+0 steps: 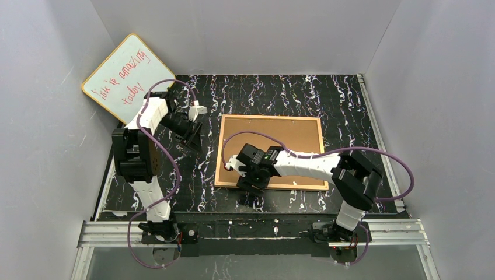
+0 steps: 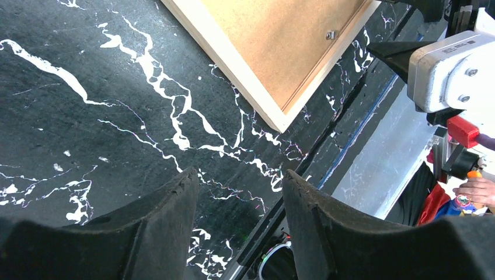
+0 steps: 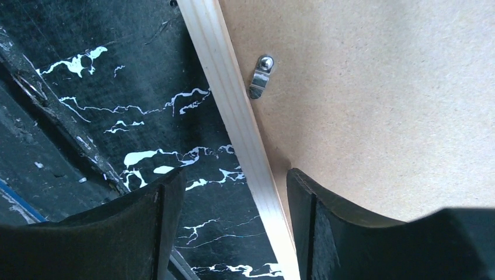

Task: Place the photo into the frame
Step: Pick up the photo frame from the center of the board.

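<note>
Grey walls (image 1: 245, 35) close in a black, white-veined marble-pattern tabletop (image 1: 292, 93). The thin light-wood rectangular picture frame (image 3: 222, 76) lies flat on it, back side up, with a flat brown fibreboard backing board (image 3: 379, 105) sitting inside its rim.

The right gripper (image 3: 233, 174) points down at the frame's edge with its jaws spread apart and nothing clamped. The wooden rail runs between its fingers, one finger over bare tabletop and the other over the backing board. I cannot tell whether the tips touch. Just ahead of that finger, a small silver metal turn clip (image 3: 260, 76) sits on the board beside the rail.

The left gripper (image 2: 239, 173) hangs over bare tabletop, jaws parted and empty. A corner of the frame lies ahead of it and to its right, well apart. Behind this arm, a yellow-rimmed whiteboard with red writing (image 1: 124, 76) leans against the wall.
</note>
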Robot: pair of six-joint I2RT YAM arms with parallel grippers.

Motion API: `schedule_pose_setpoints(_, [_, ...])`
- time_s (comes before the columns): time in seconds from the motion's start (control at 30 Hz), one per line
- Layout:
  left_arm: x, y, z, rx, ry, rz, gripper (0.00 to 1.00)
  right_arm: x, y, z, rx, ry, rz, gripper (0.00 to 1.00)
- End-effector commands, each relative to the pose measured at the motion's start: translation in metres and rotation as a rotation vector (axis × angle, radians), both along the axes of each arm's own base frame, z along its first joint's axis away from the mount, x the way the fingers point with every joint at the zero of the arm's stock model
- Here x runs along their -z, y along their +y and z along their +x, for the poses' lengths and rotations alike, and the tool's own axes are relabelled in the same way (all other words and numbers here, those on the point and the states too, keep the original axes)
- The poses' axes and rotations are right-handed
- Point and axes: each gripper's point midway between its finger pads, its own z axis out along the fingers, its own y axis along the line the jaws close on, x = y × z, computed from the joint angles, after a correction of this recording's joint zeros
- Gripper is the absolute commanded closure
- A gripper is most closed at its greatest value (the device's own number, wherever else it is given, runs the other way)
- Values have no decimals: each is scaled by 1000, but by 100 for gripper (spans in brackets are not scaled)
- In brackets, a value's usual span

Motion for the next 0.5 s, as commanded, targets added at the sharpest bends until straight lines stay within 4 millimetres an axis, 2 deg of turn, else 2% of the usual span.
schedule_pose_setpoints(0.0, [-24,1,1,-12,-58,-1,47,1,2,14,-22,-90,-7,30])
schedule_pose_setpoints(0.1, [-25,0,2,-21,-60,-5,46,9,-3,19,-23,-122,-47,37])
schedule_pose_setpoints(0.17, [-27,0,3,-20,-64,-5,46,12,-4,23,-23,-144,-68,48])
schedule_pose_setpoints(0.23, [-29,10,6,-49,-68,-4,46,13,-3,24,-27,-157,-83,57])
schedule_pose_setpoints(0.47, [-36,21,10,-68,-80,-8,46,5,12,27,-44,-187,-50,75])
